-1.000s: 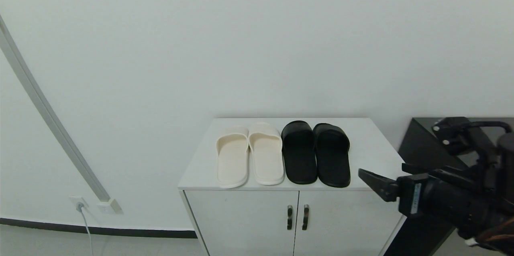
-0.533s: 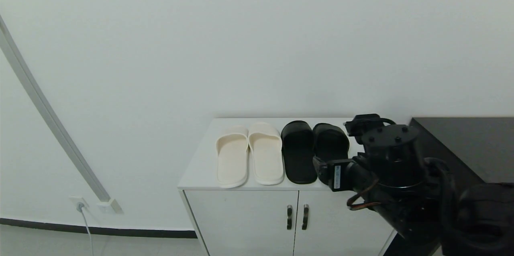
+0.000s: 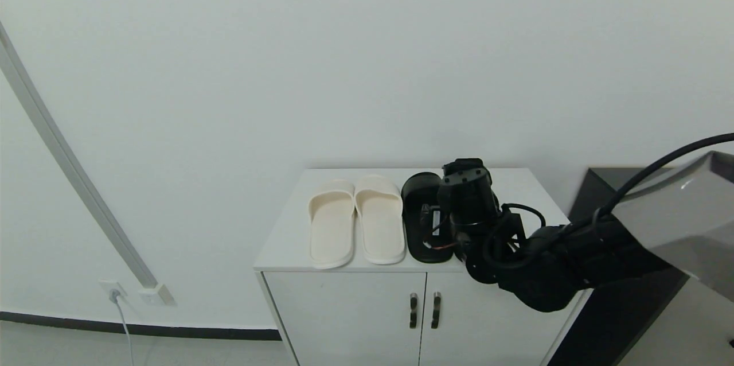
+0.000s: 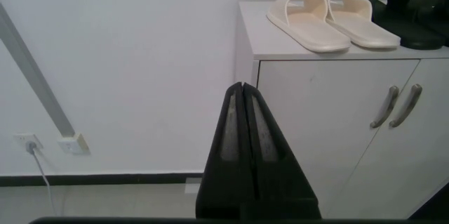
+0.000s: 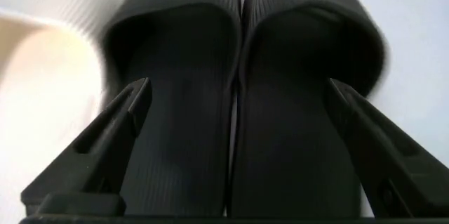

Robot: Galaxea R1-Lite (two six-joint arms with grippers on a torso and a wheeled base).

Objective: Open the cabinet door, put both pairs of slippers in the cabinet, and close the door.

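The white cabinet (image 3: 287, 242) has both doors (image 3: 350, 320) shut, with two dark handles (image 3: 425, 310) at the middle. On its top lie a cream pair of slippers (image 3: 355, 221) and, to their right, a black pair (image 3: 420, 205). My right wrist (image 3: 467, 199) hangs over the black pair and hides most of the right black slipper. My right gripper (image 5: 238, 87) is open, its fingers (image 5: 133, 108) wide apart, one over each black slipper (image 5: 238, 147). My left gripper (image 4: 242, 90) is shut and empty, low and to the left of the cabinet (image 4: 330, 112).
A black piece of furniture (image 3: 596, 182) stands to the right of the cabinet. On the wall to the left a grey conduit (image 3: 63, 159) runs down to a socket (image 3: 112, 291) with a cable. Open floor lies left of the cabinet.
My right arm has swung in from the right edge to above the black slippers, now covering the right one. The slippers and doors have not moved.
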